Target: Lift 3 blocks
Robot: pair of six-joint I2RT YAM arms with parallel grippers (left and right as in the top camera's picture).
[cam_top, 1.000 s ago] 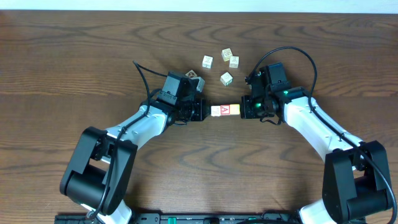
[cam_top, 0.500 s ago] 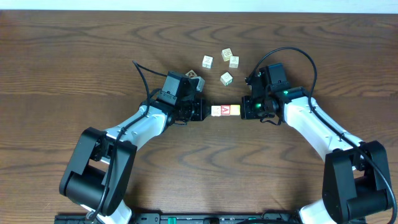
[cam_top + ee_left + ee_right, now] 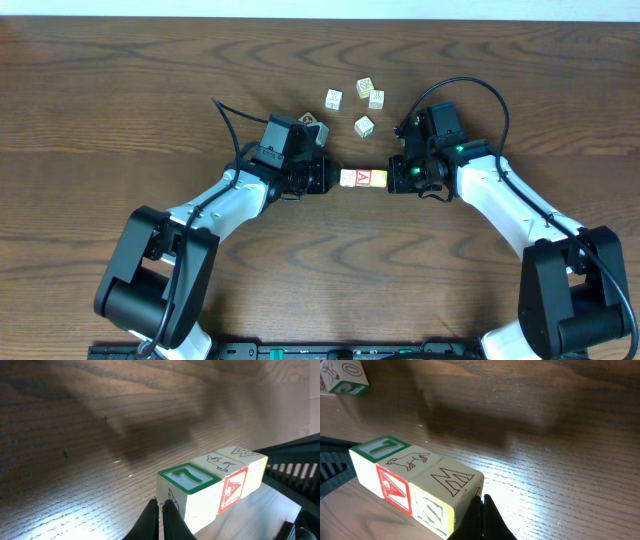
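bracing three smooth wooden cubes (image 3: 362, 178) endwise, left pincer (image 3: 161, 514) and right pincer (image 3: 482, 509) both closed

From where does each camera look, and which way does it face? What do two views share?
Overhead: above the table, facing down on the row of three blocks and loose cubes; both arms show, left claw and right claw at the row's ends.
Left wrist: behind the left claw, looking along the row from the green 7 block; its shut fingertips show.
Right wrist: behind the right claw, looking along the row from the M block; its shut fingertips show.
Shared: both wrist views see that row from opposite ends.
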